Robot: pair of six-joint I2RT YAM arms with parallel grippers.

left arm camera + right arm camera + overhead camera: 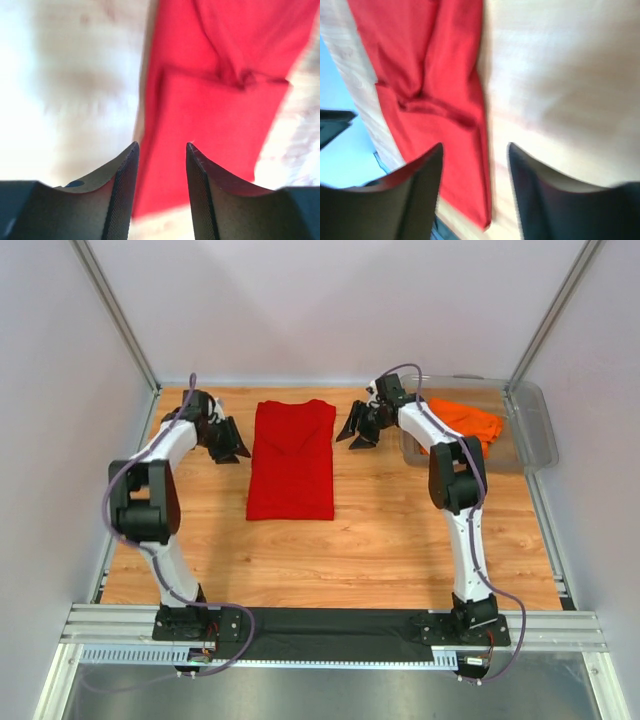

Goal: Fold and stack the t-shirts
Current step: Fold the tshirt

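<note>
Your red shirt (292, 462) lies folded mid table (400, 540). Left gripper (238, 452) at its 10 o'clock and right gripper (357, 439) at its 2 o'clock both hang with jaws apart, empty. Orange shirt (468, 420) sits in the bin (537, 438), far at 2 o'clock.

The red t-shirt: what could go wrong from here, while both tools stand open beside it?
1. The red t-shirt lies folded in a broad rectangle. The left tool and right tool, both open and empty, might pinch only the top layer, and the fold could come apart.
2. The orange t-shirt lies crumpled in the bin; the right tool may bump the bin's wall in reaching it.
</note>
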